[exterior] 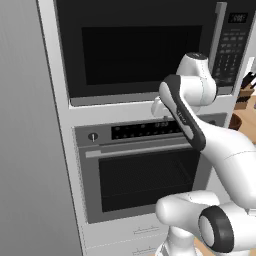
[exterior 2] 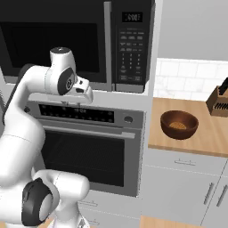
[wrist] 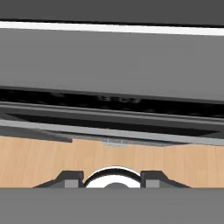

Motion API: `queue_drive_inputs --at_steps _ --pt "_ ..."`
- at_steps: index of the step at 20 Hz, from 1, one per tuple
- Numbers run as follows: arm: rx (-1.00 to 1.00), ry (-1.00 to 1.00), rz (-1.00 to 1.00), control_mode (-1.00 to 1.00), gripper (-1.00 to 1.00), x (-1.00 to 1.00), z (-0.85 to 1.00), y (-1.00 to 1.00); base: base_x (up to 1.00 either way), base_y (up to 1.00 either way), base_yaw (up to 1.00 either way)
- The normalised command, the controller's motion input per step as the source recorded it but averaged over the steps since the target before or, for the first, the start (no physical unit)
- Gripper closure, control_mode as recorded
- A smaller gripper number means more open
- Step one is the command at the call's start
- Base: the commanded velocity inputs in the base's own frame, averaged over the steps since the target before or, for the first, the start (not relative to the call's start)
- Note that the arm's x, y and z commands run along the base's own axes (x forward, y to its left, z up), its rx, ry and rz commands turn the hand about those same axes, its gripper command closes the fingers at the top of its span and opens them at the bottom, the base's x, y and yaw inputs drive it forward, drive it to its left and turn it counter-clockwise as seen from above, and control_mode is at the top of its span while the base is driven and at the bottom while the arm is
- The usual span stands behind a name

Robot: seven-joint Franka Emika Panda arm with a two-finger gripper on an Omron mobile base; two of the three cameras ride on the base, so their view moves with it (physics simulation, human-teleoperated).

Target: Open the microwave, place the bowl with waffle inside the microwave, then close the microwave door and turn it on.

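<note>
Our white arm (exterior: 200, 135) folds up before the closed microwave door (exterior: 135, 47), with the bowl with waffle (exterior 2: 179, 124) well off to our right.

Nearest us the arm's base and elbow rise in front of the oven (exterior 2: 89, 147); the hand (exterior 2: 82, 89) sits just below the microwave (exterior 2: 80, 40), above the oven's control strip, near the lower end of the door's vertical silver handle (exterior 2: 107, 44). In the hand view we see two dark fingers (wrist: 112, 178) standing apart with nothing between them, so we read them as released. The bowl rests on the wooden counter (exterior 2: 209, 133), far from the fingers, with something golden lying inside it. A knife block (exterior 2: 219, 101) stands behind it.
</note>
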Motion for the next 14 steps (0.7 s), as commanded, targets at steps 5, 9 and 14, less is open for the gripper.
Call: queue_drive_inputs --at_steps 5,9,14 --pt "0.00 -0.06 0.01 -1.00 -1.00 -0.27 0.07 -0.12 0.00 0.00 0.00" --pt "0.00 -0.23 0.00 -1.00 -1.00 -0.20 0.37 -0.18 0.00 0.00 0.00" --pt "0.00 -0.35 0.00 -1.00 -1.00 -0.16 0.52 -0.17 0.00 0.00 0.00"
